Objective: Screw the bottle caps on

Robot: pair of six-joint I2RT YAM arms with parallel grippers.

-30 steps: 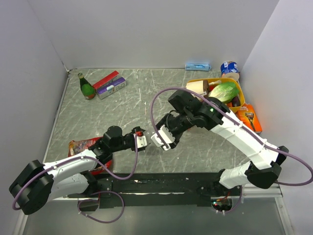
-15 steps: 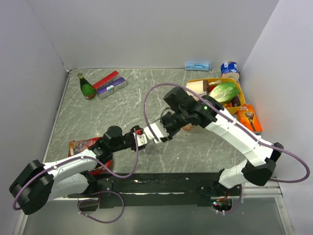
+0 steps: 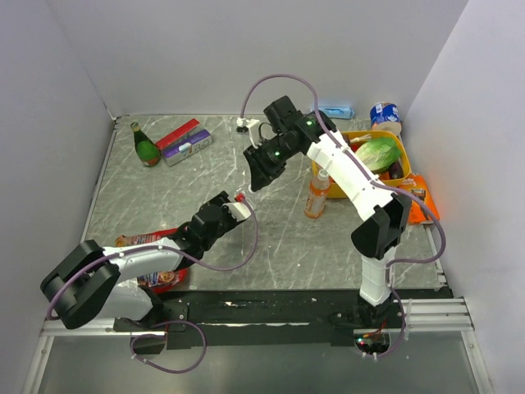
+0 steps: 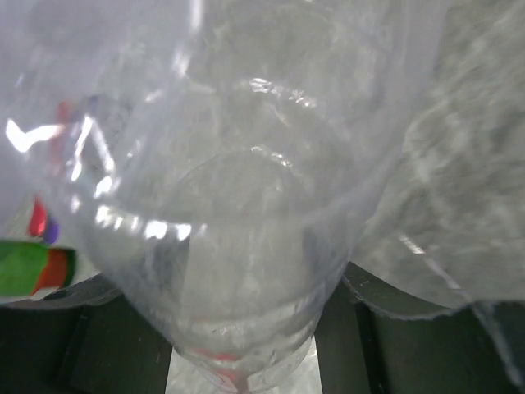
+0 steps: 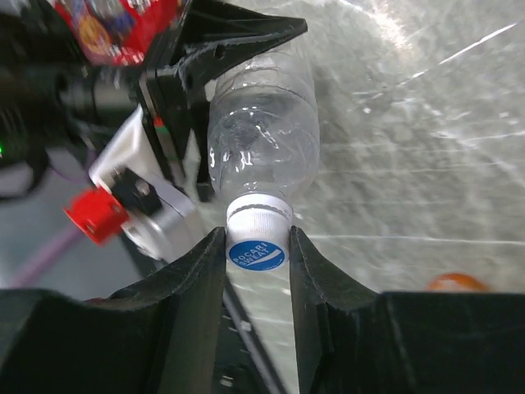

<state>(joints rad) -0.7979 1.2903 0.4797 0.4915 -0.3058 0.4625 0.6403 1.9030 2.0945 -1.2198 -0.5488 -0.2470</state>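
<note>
Grey marbled tabletop (image 3: 164,193) between pale walls (image 3: 246,49)

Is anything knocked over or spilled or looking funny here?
Nothing looks spilled. One funny sight: the clear bottle is not standing up. It is held tilted between the arms, the left gripper round its body and the right gripper pinching its cap. The orange bottle stands upright.

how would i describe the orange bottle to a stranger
On the right side of the table sits a yellow tray. Just off its left edge stands a small bottle of orange liquid, upright. Its orange contents set it apart from the dark green glass bottle in the far left corner.
</note>
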